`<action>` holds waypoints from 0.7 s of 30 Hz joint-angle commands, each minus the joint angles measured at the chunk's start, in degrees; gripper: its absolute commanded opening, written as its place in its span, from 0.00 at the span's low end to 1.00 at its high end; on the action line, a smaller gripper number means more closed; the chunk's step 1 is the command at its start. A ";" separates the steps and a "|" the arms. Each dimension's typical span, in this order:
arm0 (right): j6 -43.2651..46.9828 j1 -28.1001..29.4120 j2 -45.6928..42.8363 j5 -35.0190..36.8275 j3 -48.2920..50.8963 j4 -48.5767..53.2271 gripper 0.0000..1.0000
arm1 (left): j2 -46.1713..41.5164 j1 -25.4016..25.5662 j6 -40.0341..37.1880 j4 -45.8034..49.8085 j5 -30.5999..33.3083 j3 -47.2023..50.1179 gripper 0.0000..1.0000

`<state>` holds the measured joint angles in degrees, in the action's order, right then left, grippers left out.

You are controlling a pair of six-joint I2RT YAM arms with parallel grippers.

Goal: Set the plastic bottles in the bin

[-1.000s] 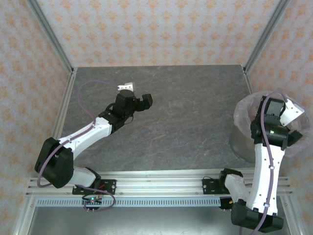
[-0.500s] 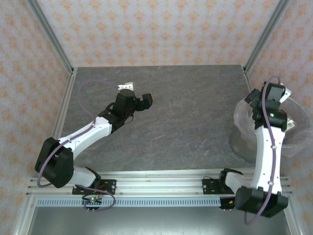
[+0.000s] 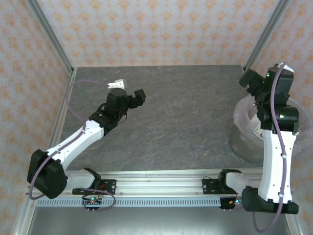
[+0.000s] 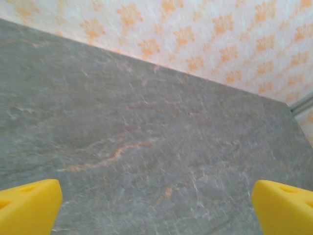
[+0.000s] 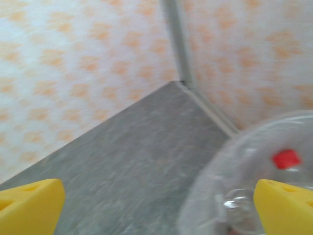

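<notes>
The bin [image 3: 242, 131], lined with a crinkled clear bag, stands at the table's right edge, partly behind my right arm. The right wrist view looks down over the bin's rim [image 5: 215, 171]; inside lies a plastic bottle with a red cap [image 5: 286, 159], with another clear bottle [image 5: 238, 204] beside it. My right gripper [image 3: 250, 81] [image 5: 156, 208] hangs open above the bin's far left rim, nothing between its yellow fingertips [image 5: 30, 205]. My left gripper [image 3: 137, 96] [image 4: 156, 208] is open over bare grey table at the back left, its jaws wide and empty.
The grey stone-look tabletop [image 3: 186, 112] is fenced by metal frame posts [image 3: 49, 34] and orange-patterned walls [image 3: 156, 29]. A rail [image 3: 156, 183] runs along the near edge by the arm bases.
My right arm has lifted and swung from over the bin toward its far left rim. My left gripper has shifted slightly left and farther back. Both stay open.
</notes>
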<state>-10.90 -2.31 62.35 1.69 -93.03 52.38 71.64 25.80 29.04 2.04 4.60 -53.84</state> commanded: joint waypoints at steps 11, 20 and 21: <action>14.64 17.14 14.70 -11.51 17.61 -22.68 0.99 | -9.34 -13.28 -6.11 10.98 23.16 5.27 1.00; 21.50 13.11 17.03 -12.22 37.46 -41.93 0.99 | -6.37 -26.36 -11.02 -0.35 30.31 16.72 1.00; 21.38 12.27 17.48 -12.19 39.18 -43.76 0.99 | -5.57 -27.31 -11.30 -3.08 28.08 18.21 1.00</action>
<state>8.38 12.03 79.13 -9.89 -56.47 17.89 64.42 0.95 20.12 6.31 32.21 -39.07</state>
